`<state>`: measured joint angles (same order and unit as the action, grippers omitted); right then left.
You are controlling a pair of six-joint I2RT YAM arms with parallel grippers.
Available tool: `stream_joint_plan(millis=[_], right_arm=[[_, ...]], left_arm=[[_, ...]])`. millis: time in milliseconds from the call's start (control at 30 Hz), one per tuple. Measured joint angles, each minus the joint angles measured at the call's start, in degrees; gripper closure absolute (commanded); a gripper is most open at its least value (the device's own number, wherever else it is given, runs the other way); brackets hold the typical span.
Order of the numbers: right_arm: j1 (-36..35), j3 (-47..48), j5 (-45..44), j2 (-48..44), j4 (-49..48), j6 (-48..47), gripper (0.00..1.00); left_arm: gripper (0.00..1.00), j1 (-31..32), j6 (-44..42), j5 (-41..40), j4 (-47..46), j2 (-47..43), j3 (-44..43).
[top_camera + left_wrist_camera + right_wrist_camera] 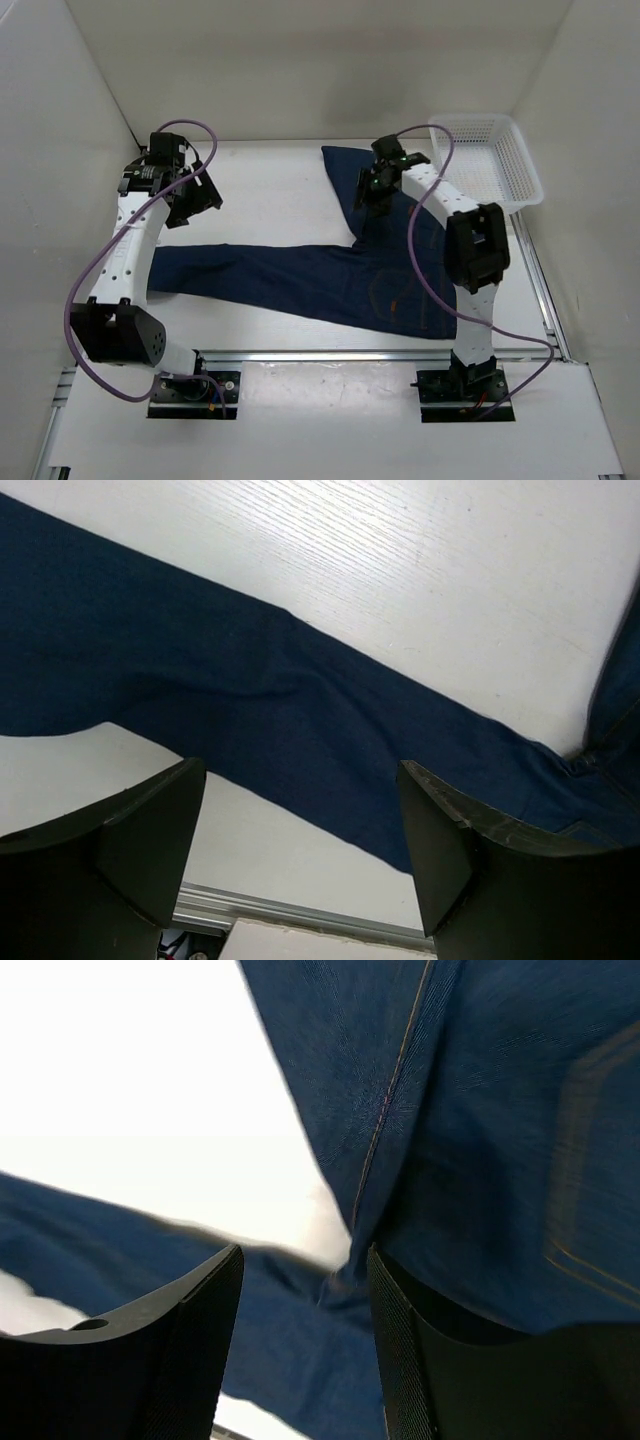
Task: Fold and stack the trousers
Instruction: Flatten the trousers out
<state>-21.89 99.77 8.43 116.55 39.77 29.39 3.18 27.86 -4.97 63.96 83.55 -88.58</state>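
We count 1 pr dark navy-blue denim jeans (300,280) mid-tabletop, 1 white mesh plastic basket (523,165) at the far-right corner, 2 white jointed robot arms at the near edge: left arm (130,250), right arm (440,198); 2 purple cables (185,124).

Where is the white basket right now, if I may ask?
Top view: the white basket sits in the far right corner, near the right gripper.

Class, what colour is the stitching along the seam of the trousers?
Orange-tan stitching on dark navy trousers; clearest in the right wrist view.
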Motion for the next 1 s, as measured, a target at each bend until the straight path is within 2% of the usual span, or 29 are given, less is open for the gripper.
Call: stream_joint_plan(millis=[100, 233, 333, 367, 433, 567, 667, 900, 933, 1000], right_arm=[[-1.84, -0.07, -0.13, 4.92, -0.17, 0.22, 0.42], [-3.56, -0.39, -0.46, 7.54, -1.36, 1.05, 0.48], [-3.91, -0.42, -0.61, 8.0, -2.27, 1.31, 0.71], [-3.93, -0.39, -0.85, 8.02, -2.45, 1.49, 0.86], [-4.09, -0.39, -1.31, 8.02, -2.62, 1.55, 1.0], [-4.96, -1.31, -2.29, 7.76, -3.61, 0.55, 1.0], [-6.69, -5.73, -3.21, 5.46, -4.57, -0.66, 1.0], [-12.76, -23.78, -4.15, -7.89, -7.98, -2.19, 1.0], [-13.07, -25.31, -4.15, -10.43, -7.67, -2.12, 0.91], [-11.67, -25.7, -3.89, -13.77, -7.87, -1.79, 0.65]], left_arm=[[0.12, -0.11, 0.09, -0.35, 0.63, -0.55, -0.02], [0.12, -0.09, 0.11, -0.39, 1.18, -0.66, -0.02], [0.12, -0.09, 0.13, -0.42, 1.73, -0.74, -0.02], [0.12, -0.09, 0.13, -0.42, 1.79, -0.76, -0.02], [0.1, -0.09, 0.15, -0.48, 1.9, -0.87, -0.02], [0.1, -0.09, 0.22, -0.61, 2.03, -1.25, 0.02], [0.1, -0.09, 0.22, -0.57, 2.01, -1.46, 0.09], [0.1, -0.02, 0.22, 0.09, 1.57, -2.19, 1.53], [0.1, 0.0, 0.22, 0.17, 1.6, -2.19, 1.57], [0.1, 0.02, 0.22, 0.52, 1.57, -2.23, 1.6]])
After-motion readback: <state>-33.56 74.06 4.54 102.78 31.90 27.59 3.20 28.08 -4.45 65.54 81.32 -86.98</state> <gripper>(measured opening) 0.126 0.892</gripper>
